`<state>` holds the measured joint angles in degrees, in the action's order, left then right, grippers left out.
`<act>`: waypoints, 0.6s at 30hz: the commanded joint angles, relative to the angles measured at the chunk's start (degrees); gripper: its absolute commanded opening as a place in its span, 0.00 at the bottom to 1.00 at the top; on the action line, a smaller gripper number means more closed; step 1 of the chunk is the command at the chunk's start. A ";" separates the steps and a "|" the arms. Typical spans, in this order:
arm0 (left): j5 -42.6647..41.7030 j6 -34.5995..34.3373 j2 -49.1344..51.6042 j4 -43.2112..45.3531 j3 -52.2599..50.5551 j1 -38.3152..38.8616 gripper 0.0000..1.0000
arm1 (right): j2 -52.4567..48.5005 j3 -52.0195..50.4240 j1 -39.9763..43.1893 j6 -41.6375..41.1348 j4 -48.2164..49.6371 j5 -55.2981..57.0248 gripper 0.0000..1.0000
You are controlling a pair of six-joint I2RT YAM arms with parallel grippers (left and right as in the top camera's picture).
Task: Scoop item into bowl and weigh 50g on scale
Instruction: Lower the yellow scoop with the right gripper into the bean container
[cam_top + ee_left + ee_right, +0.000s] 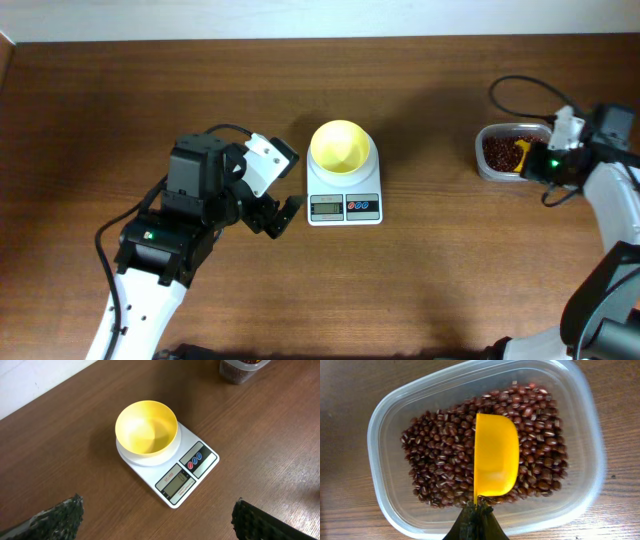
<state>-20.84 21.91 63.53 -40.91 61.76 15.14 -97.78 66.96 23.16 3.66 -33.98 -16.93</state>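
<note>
The pale-yellow bowl (340,146) stands empty on the white scale (344,190) at the table's middle; both show in the left wrist view, bowl (146,427) and scale (192,472). The reddish-brown beans (497,152) fill a clear tub (486,170) at the far right. My right gripper (538,163) is shut on the handle of a yellow scoop (495,455), whose cup lies turned on the beans (442,460) inside the tub (385,425). My left gripper (280,215) is open and empty, just left of the scale.
A black cable (520,90) loops behind the tub. The left arm's body (190,215) stands left of the scale. Bare wooden table lies between the scale and the tub.
</note>
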 commanded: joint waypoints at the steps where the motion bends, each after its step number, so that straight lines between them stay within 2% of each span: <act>1: -0.81 0.92 -0.24 0.11 -0.22 -0.20 0.99 | -0.87 0.46 2.78 0.42 -0.74 -5.16 0.04; 18: -0.81 0.92 -0.24 0.11 -0.22 -0.20 0.99 | -2.34 0.46 2.58 -2.62 -1.40 -6.78 0.04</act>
<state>-20.82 21.91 63.53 -40.91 61.76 15.14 -98.13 66.98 25.58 2.13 -34.70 -21.65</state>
